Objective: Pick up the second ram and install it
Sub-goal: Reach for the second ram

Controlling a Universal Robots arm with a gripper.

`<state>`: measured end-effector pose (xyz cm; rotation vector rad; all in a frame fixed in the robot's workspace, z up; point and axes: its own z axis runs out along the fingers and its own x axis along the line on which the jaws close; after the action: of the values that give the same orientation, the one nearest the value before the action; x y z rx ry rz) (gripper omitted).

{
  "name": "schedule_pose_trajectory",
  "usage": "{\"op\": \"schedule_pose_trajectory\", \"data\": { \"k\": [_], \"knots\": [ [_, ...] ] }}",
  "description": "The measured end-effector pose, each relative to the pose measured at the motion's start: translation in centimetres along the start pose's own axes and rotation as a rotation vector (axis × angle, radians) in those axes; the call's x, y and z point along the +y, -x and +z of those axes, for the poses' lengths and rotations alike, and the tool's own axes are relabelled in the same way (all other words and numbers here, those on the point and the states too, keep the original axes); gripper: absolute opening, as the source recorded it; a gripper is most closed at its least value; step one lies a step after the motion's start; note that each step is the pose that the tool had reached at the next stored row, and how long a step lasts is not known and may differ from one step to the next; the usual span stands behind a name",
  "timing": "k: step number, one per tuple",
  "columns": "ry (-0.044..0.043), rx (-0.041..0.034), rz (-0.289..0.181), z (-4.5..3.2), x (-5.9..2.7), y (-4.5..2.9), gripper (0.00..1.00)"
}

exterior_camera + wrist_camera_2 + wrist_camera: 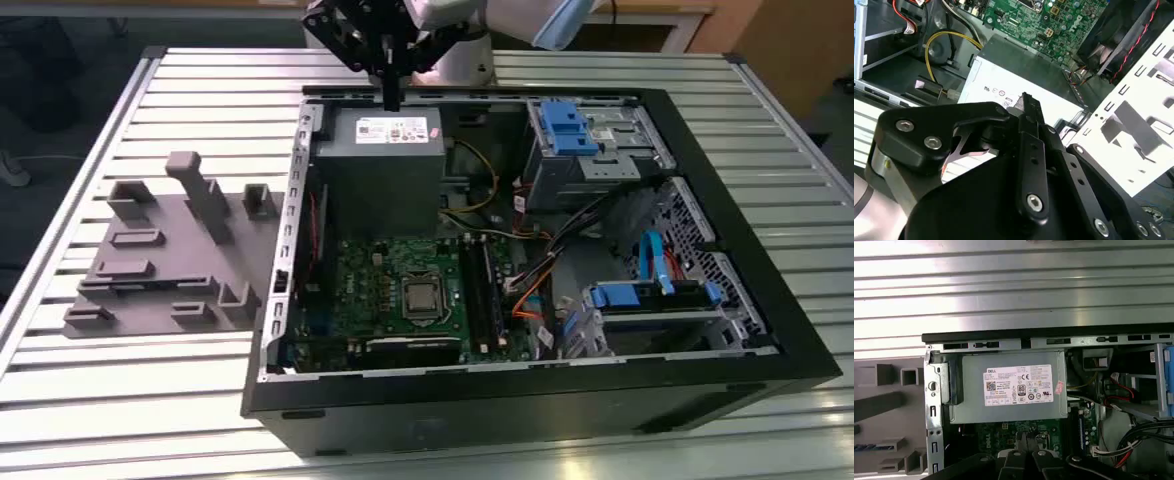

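Note:
My gripper (391,98) hangs shut and empty over the far end of the open computer case, just above the grey power supply (379,150). Both wrist views show its black fingers pressed together (1026,100) (1026,439). The second ram (873,446) shows in the first wrist view as a thin blue-green strip lying in a slot of the grey fixture (160,260), outside the case and apart from the gripper. The green motherboard (400,295) lies in the case floor, with long black slots (478,290) beside the processor.
The black case (534,390) stands on a slatted metal table (107,400). Blue drive brackets (571,128) and cable bundles (561,250) fill the case on the exterior view's right. The fixture has upright posts (200,190). A fan (1114,35) sits by the motherboard.

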<state>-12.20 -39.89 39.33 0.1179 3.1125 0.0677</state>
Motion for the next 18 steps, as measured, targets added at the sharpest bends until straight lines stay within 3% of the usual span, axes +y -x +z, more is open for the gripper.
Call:
{"op": "schedule_pose_trajectory", "data": {
  "k": [18],
  "knots": [
    [-0.0001,0.0000,0.000,-0.01,-0.02,-0.27,0.11]
  ]
}}
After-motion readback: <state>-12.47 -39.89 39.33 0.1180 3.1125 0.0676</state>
